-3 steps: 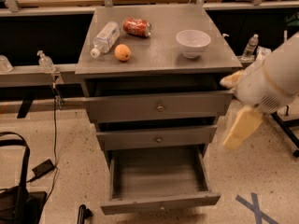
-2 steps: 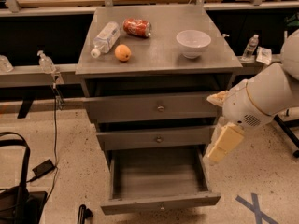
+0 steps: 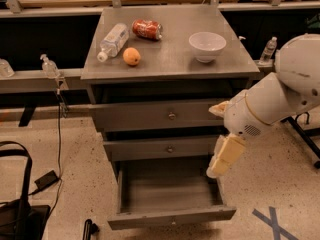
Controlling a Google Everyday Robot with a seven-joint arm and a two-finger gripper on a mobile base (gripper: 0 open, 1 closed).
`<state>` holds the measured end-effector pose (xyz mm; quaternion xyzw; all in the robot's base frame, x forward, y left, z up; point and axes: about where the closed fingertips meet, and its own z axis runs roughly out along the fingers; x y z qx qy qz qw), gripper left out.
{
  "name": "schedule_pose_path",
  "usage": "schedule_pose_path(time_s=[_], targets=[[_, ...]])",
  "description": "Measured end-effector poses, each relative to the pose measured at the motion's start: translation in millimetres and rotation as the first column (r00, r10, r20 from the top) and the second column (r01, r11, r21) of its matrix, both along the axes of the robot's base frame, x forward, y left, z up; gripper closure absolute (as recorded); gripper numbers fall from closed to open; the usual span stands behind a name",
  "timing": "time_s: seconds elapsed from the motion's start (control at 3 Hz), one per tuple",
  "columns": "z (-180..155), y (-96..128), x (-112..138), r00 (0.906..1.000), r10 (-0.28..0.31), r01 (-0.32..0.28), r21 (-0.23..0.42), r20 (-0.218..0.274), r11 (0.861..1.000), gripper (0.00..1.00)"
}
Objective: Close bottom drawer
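Note:
The bottom drawer [image 3: 172,217] of the grey cabinet is pulled far out toward me. Its slim front panel sits low in the view and its inside [image 3: 167,184] is bare. My gripper [image 3: 221,160] is cream-coloured, on the end of the white arm [image 3: 270,104] that comes in from the right. It hangs tilted down and to the left, just above the open drawer's right side wall, close to the right end of the middle drawer front [image 3: 162,148]. It holds nothing that I can see.
The top drawer [image 3: 160,115] and the middle drawer stand slightly out. On the cabinet top lie a water bottle [image 3: 112,40], a red can [image 3: 147,29], an orange [image 3: 132,56] and a white bowl [image 3: 207,45]. A black bag [image 3: 15,204] lies on the floor at left, blue tape [image 3: 272,221] at right.
My arm has swung left and down, bringing the gripper from beside the cabinet's right edge to just over the open bottom drawer's right side. The drawers have not moved.

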<state>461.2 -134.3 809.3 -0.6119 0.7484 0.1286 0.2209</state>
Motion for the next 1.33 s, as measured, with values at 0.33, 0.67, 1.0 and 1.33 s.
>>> schedule_pose_path(time_s=[0.33,0.67,1.0,1.33], targets=[[-38.4,36.0,-10.4,0.9958,0.073,-0.069,-0.081,0.055,0.994,0.00],[-108.0,63.0,-9.2,0.9941,0.068,-0.065,-0.038,0.084,0.997,0.00],[-97.8,65.0,8.6,0.9879,0.042,-0.038,-0.027,0.149,0.999,0.00],[-121.2,65.0,7.4,0.9904,0.094,-0.092,-0.026,0.102,0.995,0.00]])
